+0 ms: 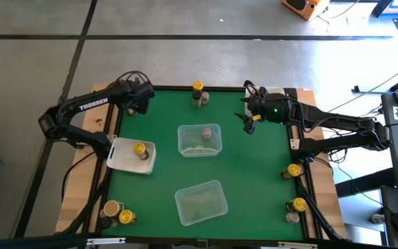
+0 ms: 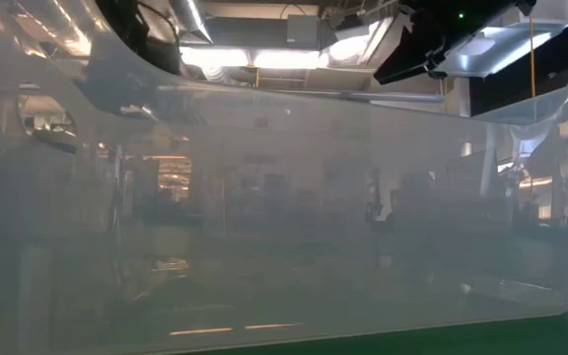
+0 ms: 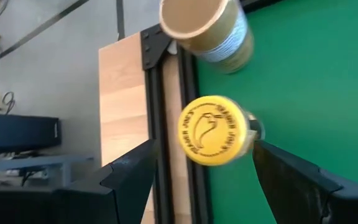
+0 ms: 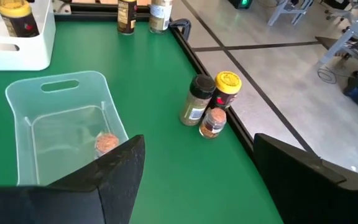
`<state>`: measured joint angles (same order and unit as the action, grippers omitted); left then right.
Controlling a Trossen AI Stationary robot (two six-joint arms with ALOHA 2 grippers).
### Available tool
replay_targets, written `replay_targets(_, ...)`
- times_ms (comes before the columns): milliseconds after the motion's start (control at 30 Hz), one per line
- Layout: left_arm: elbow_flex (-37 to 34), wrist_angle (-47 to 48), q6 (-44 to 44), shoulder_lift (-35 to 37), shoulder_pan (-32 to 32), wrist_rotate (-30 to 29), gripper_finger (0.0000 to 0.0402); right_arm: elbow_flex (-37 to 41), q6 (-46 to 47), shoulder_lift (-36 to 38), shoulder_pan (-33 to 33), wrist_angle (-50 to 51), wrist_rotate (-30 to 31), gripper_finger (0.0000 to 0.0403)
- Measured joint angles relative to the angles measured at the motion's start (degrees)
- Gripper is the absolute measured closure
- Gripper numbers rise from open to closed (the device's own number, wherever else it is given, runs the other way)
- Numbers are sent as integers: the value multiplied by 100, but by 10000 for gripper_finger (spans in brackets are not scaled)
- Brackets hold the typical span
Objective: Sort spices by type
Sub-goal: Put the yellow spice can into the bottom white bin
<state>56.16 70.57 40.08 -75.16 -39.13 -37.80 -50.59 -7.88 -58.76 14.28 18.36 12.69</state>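
We judge the yellow-lidded jar (image 3: 215, 130) light, rigid, slick; our released left claw (image 3: 201, 180) should pinch its body

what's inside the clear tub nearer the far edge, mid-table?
One spice jar with a pinkish-brown lid sits inside the clear tub, toward its far wall; the right wrist view shows it too. The rest of the tub's floor looks bare; nothing covers it.

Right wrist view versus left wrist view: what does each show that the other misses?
Right wrist only: a clear tub holding a pinkish-lidded jar, a white tray, three jars by the table edge. Left wrist only: a jar's yellow lid between the fingers of the open left gripper, another jar's tan lid beyond. Both: green mat, black table frame. The right gripper is open too.
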Motion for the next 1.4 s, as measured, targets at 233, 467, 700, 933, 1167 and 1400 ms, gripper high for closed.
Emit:
replay_targets(233, -292, -502, -412, -2, -363, -5, 139, 0, 0, -41, 0, -116, -6, 104)
replay_targets(467, -334, -748, -592, 0, -563, 47, 139, -2, -9, -193, -1, -189, -29, 104)
replay_targets(700, -343, -861, -816, -2, -601, 495, 139, 0, -67, -310, -2, -181, -31, 104)
replay_targets(933, -360, -913, -779, -2, -790, 460, 139, 0, -103, -306, -2, -200, -31, 104)
replay_targets(1167, -610, -1162, -732, -2, -774, 389, 139, 0, -105, -306, -1, -200, -31, 104)
replay_targets(1400, -911, -1574, -715, -2, -800, 20, 139, 0, -105, -306, 0, -198, -31, 104)
